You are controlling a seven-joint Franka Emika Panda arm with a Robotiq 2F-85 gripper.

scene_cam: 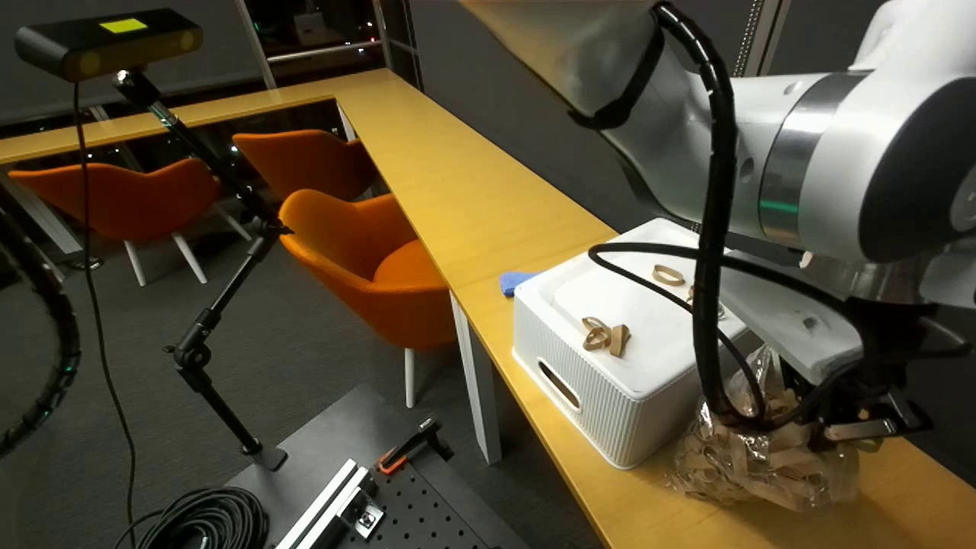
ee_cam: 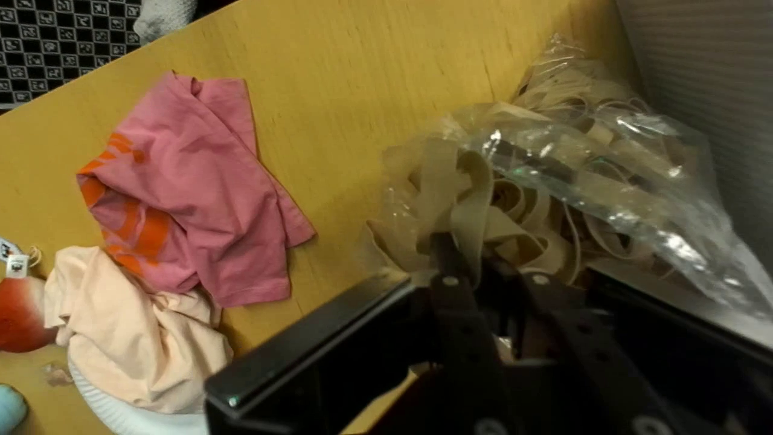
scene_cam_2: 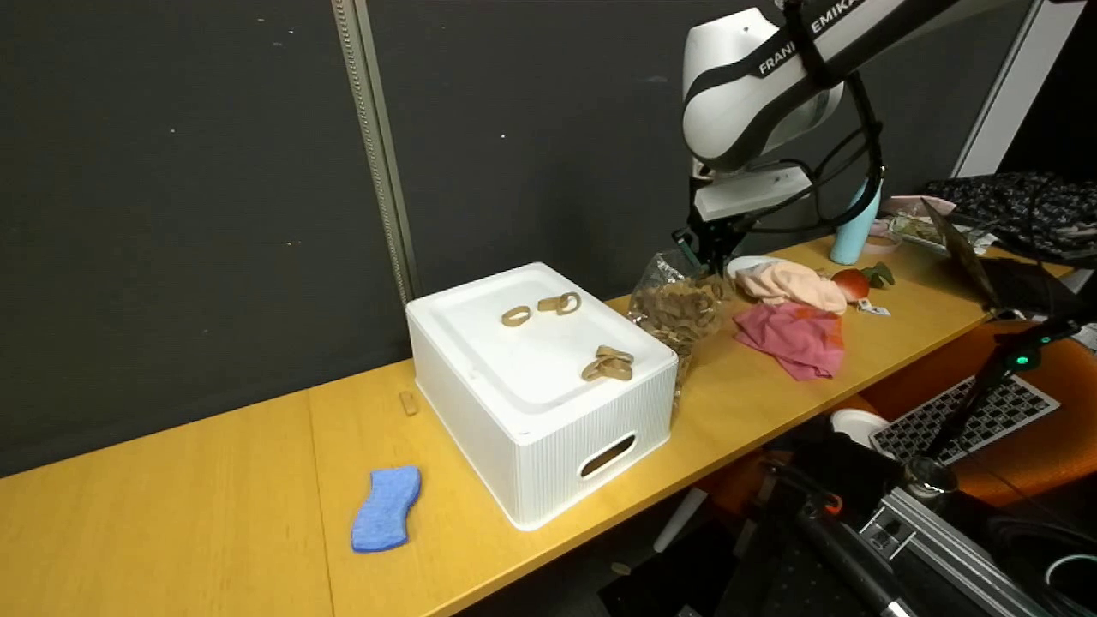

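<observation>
Tan bands (ee_cam: pixel 471 223) in clear bag (ee_cam: pixel 640 211), right at fingers (ee_cam: pixel 456 302).
Fingers approx. closed, 1 band at tips, can't tell if pinched; bag reaches from tips twd. white box (scene_cam_2: pixel 514 360), just beside it; pink cloth (ee_cam: pixel 199 187) on table (ee_cam: pixel 356 90), opp. side of fingers.

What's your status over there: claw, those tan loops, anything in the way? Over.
Gripper shut, apparently pinching a tan loop. More loops packed in the clear bag. Bag and white box close by, possibly in the way.
</observation>
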